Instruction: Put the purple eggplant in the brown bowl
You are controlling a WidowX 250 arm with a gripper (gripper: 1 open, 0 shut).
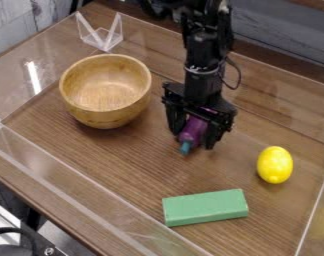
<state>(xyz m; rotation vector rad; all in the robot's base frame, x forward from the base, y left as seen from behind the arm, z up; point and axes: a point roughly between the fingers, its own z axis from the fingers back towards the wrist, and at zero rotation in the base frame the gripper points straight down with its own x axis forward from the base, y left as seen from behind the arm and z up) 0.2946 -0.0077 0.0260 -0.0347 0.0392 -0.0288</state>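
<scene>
The purple eggplant (192, 132) lies on the wooden surface (98, 170), right between the fingertips of the end effector (196, 129), its teal stem end poking out toward the green block. The end effector is spread wide, one finger on either side of the eggplant, and as far as I can see it has hold of nothing; whether a finger brushes the toy I can't tell from here. The step in hand, I'd say, is getting the grip. I'd want the fingertips down low beside the thickest part and the toy centred before they close, squarely across its narrow width, because a glossy rounded thing like that could squirt out toward its stem end if pinched high. Then a firm, even squeeze and a straight lift, well above the rim, before any sideways travel. The brown bowl (109, 90) sits beside the end effector, on the left of the view, with the wire stand (102, 34) beyond it. On the other side is the yellow lemon (274, 164), and nearer the camera the green block (205, 207), both apart from the fingers.
</scene>
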